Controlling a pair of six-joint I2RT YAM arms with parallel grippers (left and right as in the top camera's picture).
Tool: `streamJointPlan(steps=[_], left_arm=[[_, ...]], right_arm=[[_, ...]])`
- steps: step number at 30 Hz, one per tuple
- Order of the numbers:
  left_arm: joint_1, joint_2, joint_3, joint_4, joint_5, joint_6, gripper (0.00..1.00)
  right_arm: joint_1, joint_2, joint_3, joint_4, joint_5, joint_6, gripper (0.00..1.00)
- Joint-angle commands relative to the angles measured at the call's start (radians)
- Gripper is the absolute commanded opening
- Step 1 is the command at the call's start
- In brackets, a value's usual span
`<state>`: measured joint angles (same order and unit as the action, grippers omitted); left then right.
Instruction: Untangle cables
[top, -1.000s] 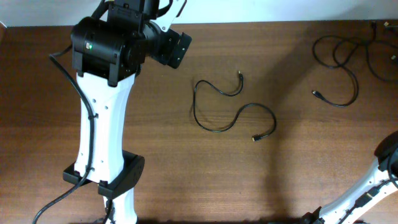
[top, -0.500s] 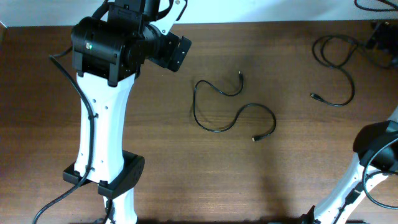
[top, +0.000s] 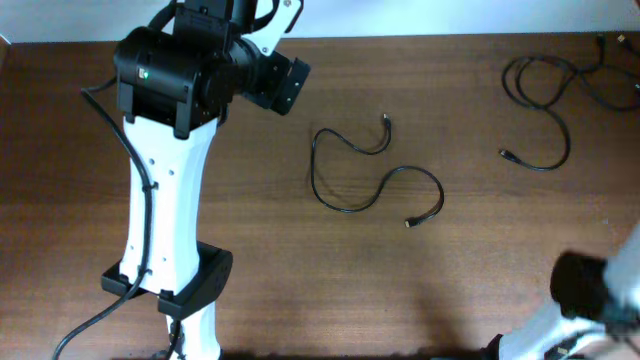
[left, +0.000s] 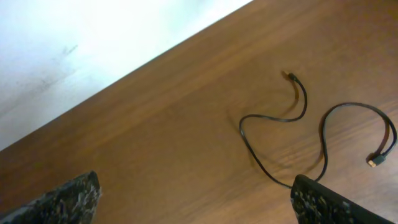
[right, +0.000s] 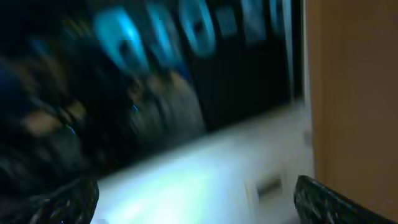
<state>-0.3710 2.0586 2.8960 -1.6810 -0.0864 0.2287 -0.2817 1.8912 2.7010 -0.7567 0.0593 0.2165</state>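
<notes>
Cord (top: 341, 207) lies loose mid-bench (top: 260, 260); tangled cables (top: 545, 100) sit at far right corner; left jaws spread and empty, right jaws look spread too, view blurred. I'd pinch one plug end (top: 506, 153), pull slowly toward centre

No text, label, brand, number or sign readable in any of my views. My right wrist view too blurred to read.

Cables (top: 314, 165) black, plug ends (top: 410, 222) metallic. Table (top: 300, 290) brown, streaked wood grain. Left arm (top: 165, 210) white; its housing (top: 170, 80) black.
</notes>
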Motion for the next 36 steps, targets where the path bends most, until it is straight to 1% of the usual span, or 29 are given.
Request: streamJointPlan(steps=[1,2,3,4,5,6,7,8,9,11,13,14,15,16,17,19,20,23,24,27,28,29,30,31,32,33,36], left_arm=[[0.001,-0.011,-0.003,-0.007,0.011,0.008,0.99],[0.001,-0.011,-0.003,-0.006,0.011,0.008,0.99],[0.001,-0.011,-0.003,-0.006,0.011,0.008,0.99],[0.001,-0.011,-0.003,-0.004,0.011,0.009,0.99],[0.001,-0.011,-0.003,-0.004,0.011,0.009,0.99],[0.001,-0.011,-0.003,-0.004,0.011,0.009,0.99],[0.001,-0.011,-0.003,-0.005,0.011,0.009,0.99],[0.001,-0.011,-0.003,-0.005,0.011,0.008,0.99],[0.001,-0.011,-0.003,-0.007,0.012,0.008,0.99],[0.001,-0.011,-0.003,-0.007,0.011,0.008,0.99],[0.001,-0.011,-0.003,-0.007,0.012,0.008,0.99],[0.001,-0.011,-0.003,-0.007,0.012,0.008,0.99],[0.001,-0.011,-0.003,-0.007,0.013,0.008,0.99],[0.001,-0.011,-0.003,-0.007,0.022,0.008,0.99],[0.001,-0.011,-0.003,-0.007,0.023,0.008,0.99],[0.001,-0.011,-0.003,-0.007,0.023,0.008,0.99],[0.001,-0.011,-0.003,-0.007,0.023,0.008,0.99],[0.001,-0.011,-0.003,-0.007,0.050,0.008,0.99],[0.001,-0.011,-0.003,-0.007,0.050,0.008,0.99],[0.001,-0.011,-0.003,-0.007,0.071,0.008,0.99],[0.001,-0.010,-0.003,-0.007,0.084,0.008,0.99],[0.001,-0.009,-0.004,-0.007,0.084,0.008,0.99],[0.001,-0.009,-0.015,-0.005,0.084,0.008,0.99],[0.001,-0.009,-0.036,-0.005,0.084,0.008,0.99],[0.001,-0.009,-0.057,-0.007,0.084,0.008,0.99],[0.001,-0.009,-0.080,-0.007,0.084,0.008,0.99],[0.001,-0.009,-0.182,0.011,0.084,0.009,0.99]], right_arm=[[-0.009,-0.068,-0.032,-0.147,-0.262,-0.116,0.99],[-0.035,-0.124,-0.134,-0.179,-0.309,-0.116,0.99],[-0.058,-0.170,-0.236,-0.172,-0.327,-0.116,0.99],[-0.104,-0.273,-0.487,-0.121,-0.361,-0.116,0.99],[-0.129,-0.352,-0.687,-0.022,-0.388,-0.108,0.99],[-0.138,-0.453,-0.896,0.119,-0.415,-0.086,0.99],[-0.138,-0.520,-1.027,0.214,-0.412,-0.032,0.99],[-0.138,-0.567,-1.116,0.256,-0.372,0.060,0.99],[-0.137,-0.597,-1.202,0.251,-0.282,0.159,0.99],[-0.137,-0.587,-1.317,0.213,-0.057,0.320,0.99],[-0.137,-0.540,-1.445,0.216,0.120,0.490,0.99],[-0.140,-0.496,-1.496,0.222,0.183,0.560,0.99],[-0.140,-0.413,-1.541,0.257,0.211,0.597,0.99],[-0.140,-0.276,-1.547,0.303,0.209,0.598,0.99],[-0.140,-0.193,-1.547,0.337,0.207,0.606,0.99],[-0.140,-0.053,-1.547,0.404,0.181,0.623,1.00],[-0.140,-0.005,-1.547,0.410,0.181,0.651,1.00],[-0.140,0.075,-1.547,0.452,0.172,0.657,0.96],[-0.138,0.081,-1.547,0.455,0.166,0.656,0.92],[-0.138,0.083,-1.547,0.480,0.166,0.657,0.90],[-0.138,0.093,-1.547,0.510,0.146,0.707,0.79],[-0.138,0.096,-1.547,0.515,0.114,0.771,0.78],[-0.138,0.096,-1.547,0.507,0.080,0.866,0.79],[-0.138,0.096,-1.547,0.465,0.039,1.019,0.79],[-0.139,0.096,-1.547,0.419,-0.007,1.120,0.79],[-0.138,0.096,-1.547,0.394,-0.045,1.154,0.83],[-0.138,0.096,-1.547,0.302,-0.120,1.181,0.84]])
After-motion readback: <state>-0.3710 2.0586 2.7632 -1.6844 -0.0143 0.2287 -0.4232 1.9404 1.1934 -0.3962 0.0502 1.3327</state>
